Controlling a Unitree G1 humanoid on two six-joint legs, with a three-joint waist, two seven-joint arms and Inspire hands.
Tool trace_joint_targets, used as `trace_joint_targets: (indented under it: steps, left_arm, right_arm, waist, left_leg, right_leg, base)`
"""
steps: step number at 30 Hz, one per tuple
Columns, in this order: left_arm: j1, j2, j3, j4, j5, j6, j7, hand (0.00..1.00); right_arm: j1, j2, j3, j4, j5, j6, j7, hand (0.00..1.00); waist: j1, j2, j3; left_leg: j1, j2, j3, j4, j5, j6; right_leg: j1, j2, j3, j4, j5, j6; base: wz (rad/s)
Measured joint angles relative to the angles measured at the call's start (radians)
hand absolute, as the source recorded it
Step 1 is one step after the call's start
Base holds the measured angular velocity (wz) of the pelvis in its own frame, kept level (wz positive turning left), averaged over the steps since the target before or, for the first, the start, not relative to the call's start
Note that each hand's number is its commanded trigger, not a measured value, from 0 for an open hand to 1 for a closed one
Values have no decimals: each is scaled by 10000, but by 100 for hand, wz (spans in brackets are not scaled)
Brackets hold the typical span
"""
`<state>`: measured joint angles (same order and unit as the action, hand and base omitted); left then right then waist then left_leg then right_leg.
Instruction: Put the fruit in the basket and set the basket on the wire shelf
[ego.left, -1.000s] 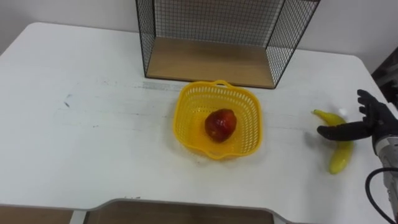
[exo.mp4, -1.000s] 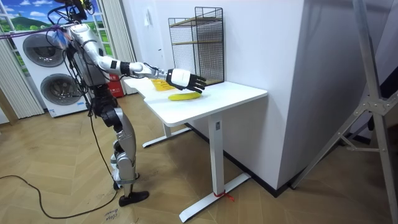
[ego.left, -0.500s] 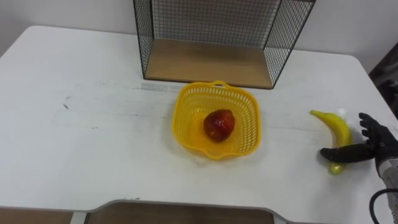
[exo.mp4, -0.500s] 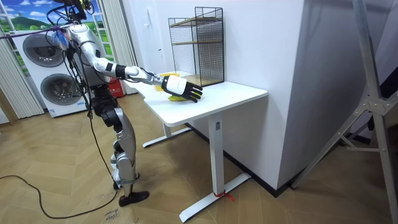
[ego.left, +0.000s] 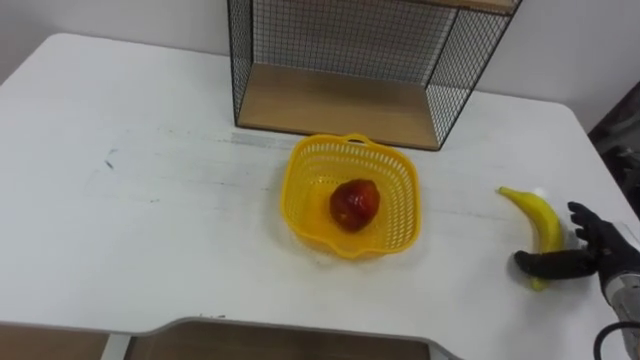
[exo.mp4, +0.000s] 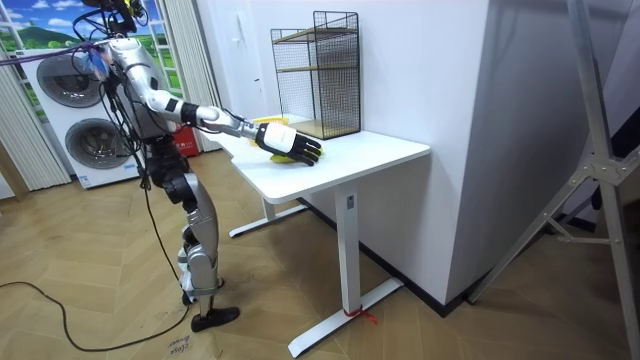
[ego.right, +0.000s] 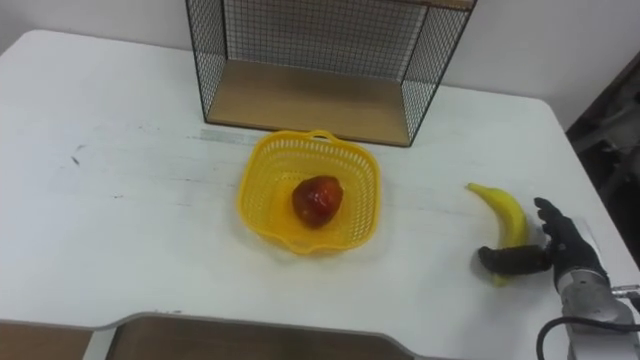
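Nearest the robot, at the table's (ego.left: 150, 250) right front corner, the right hand (ego.left: 592, 250) rests low over the white top. Its dark thumb (ego.left: 548, 263) stretches flat across the near end of the banana (ego.left: 538, 213), touching it, while the fingers (ego.left: 583, 214) stand loosely spread just beside the fruit's right side. The hand is mostly open and is not closed round the banana. The banana lies on the table with its stem pointing away to the left, and its yellow tip shows just under the thumb.

Farther in, near the middle of the table and well apart from the banana, sits the yellow basket (ego.left: 395, 215). 1 red apple (ego.left: 353, 201) lies in the bottom of it. The basket's small handle points toward the back. A small dark mark (ego.left: 109, 160) shows on the table's left part.

Behind the basket, just beyond its handle, stands the black wire shelf (ego.left: 250, 60), open at the front, with a wooden board (ego.left: 340, 102) as its floor.

In the room view the robot stands upright at the table's long edge, on the room view's left, its right arm stretched out over the top. 2 washing machines (exo.mp4: 95, 150) stand behind it.
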<state>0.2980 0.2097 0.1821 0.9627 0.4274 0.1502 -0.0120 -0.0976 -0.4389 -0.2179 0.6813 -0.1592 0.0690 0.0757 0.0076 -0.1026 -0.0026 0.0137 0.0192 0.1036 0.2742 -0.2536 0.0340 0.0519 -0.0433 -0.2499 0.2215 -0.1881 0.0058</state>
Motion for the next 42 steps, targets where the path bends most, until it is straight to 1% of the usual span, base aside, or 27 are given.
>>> trace_joint_targets:
  steps: [1, 5, 8, 10, 11, 12, 13, 14, 15, 18, 21, 23, 28, 30, 33, 42]
  left_arm:
    - [-7, 0, 0, -1, 5, -23, 0, 0]
    - [-8, 0, 0, -2, 14, -56, 1, 0]
    - [-8, -2, 8, -1, 67, -59, 0, 0]
    - [-6, -2, 11, -2, 83, -58, -1, 0]
    - [-6, -2, 14, -5, 83, -58, -1, 0]
    - [-5, -1, 16, -7, 83, -57, -3, 0]
    - [2, -2, 16, -8, 83, -55, -16, 0]
    - [3, -2, 16, -8, 83, -53, -27, 0]
    - [-1, -2, 16, -8, 84, -49, -61, 0]
    - [-1, -2, 16, -10, 86, -29, -178, 0]
    - [-10, -1, 15, -9, 86, -30, -211, 0]
    - [3, 0, 9, 3, 79, -30, -205, 0]
    - [-11, -2, -20, 9, 78, -50, -194, 0]
    - [-6, -2, -17, 9, 78, -49, -197, 0]
    - [-67, -1, -18, 8, 78, -51, -201, 0]
    - [-99, 0, -18, 61, 78, -45, -204, 0]
  right_arm:
    - [-3, 0, -2, 53, -4, -75, 8, 0]
    - [-3, 0, -9, 101, -5, -169, 18, 0]
    - [-8, 0, -26, 150, -131, -254, 34, 0]
    - [-23, 1, -50, 152, -314, -257, 53, 0]
    - [-25, 1, -60, 151, -345, -257, 60, 2]
    - [-26, 5, -61, 151, -410, -256, 71, 18]
    - [-26, 18, -61, 156, -453, -250, 72, 60]
    - [-26, 19, -61, 165, -482, -248, 76, 97]
    - [-25, 20, -54, 170, -546, -248, 87, 100]
    - [-63, 22, -120, 168, -933, -243, -20, 100]
    - [-89, 3, -419, 179, -1621, -239, -220, 100]
    - [-108, -43, -418, 191, -1818, -229, -365, 100]
    - [-245, -54, -405, 203, -2033, -89, -394, 100]
    - [-247, -52, -405, 194, -2010, -113, -320, 100]
    - [-248, -44, -394, 192, -1988, -109, -292, 100]
    - [-256, -39, -387, 176, -1956, -117, -285, 100]
  waist:
    - [-1, 0, -2]
    - [-4, 15, -8]
    - [2, 70, -39]
    - [3, 143, -84]
    - [5, 156, -92]
    - [15, 187, -99]
    - [27, 210, -108]
    - [31, 218, -113]
    - [45, 226, -116]
    - [127, 222, -115]
    - [224, 194, -99]
    - [276, 176, -88]
    - [286, 97, 37]
    - [281, 69, 55]
    - [280, 54, 56]
    - [282, 97, 34]
  left_leg:
    - [-12, 2, 0, 6, 0, 0]
    - [-13, 4, -1, 6, 0, 0]
    - [-10, 7, 1, 3, -1, 0]
    - [6, 6, 3, 3, 0, 0]
    - [16, 5, 4, 3, 0, 1]
    - [51, 5, 4, 3, 0, 1]
    - [97, 4, -1, -5, 0, 2]
    - [119, 4, -2, -11, 0, 2]
    - [126, 5, -2, -11, 0, 2]
    - [151, 5, 3, -6, 0, 1]
    - [174, 5, 1, -10, 1, 1]
    - [179, 5, -1, -27, 1, 1]
    - [156, 14, -25, -85, 2, -3]
    - [147, 10, -24, -98, 1, -3]
    - [149, -3, -23, -115, 0, -1]
    - [170, -3, -16, -126, 2, -1]
  right_leg:
    - [-7, 3, 0, -4, 4, -2]
    - [-12, 9, 0, -6, 6, -2]
    - [-16, 13, 2, -2, 15, -4]
    - [-11, 13, 7, 1, 28, -4]
    - [-9, 13, 11, 4, 30, -4]
    - [-5, 10, 10, 5, 34, -6]
    - [2, 6, 12, 5, 33, -6]
    - [14, 5, 13, 6, 34, -6]
    - [21, 4, 10, 7, 33, -7]
    - [26, -3, 30, -1, 33, -7]
    - [21, 3, 27, -9, 33, -8]
    - [17, 7, 31, -4, 33, -7]
    - [0, 30, 31, -7, 33, -8]
    - [-4, 29, 38, -8, 33, -7]
    - [-3, 20, 49, -8, 35, -4]
    - [4, 24, 65, -6, 38, -7]
  base:
    - [0]
    - [0]
    - [0]
    - [0]
    - [0]
    - [0]
    - [0]
    - [0]
    - [0]
    - [0]
    - [0]
    - [0]
    - [0]
    - [0]
    - [0]
    - [0]
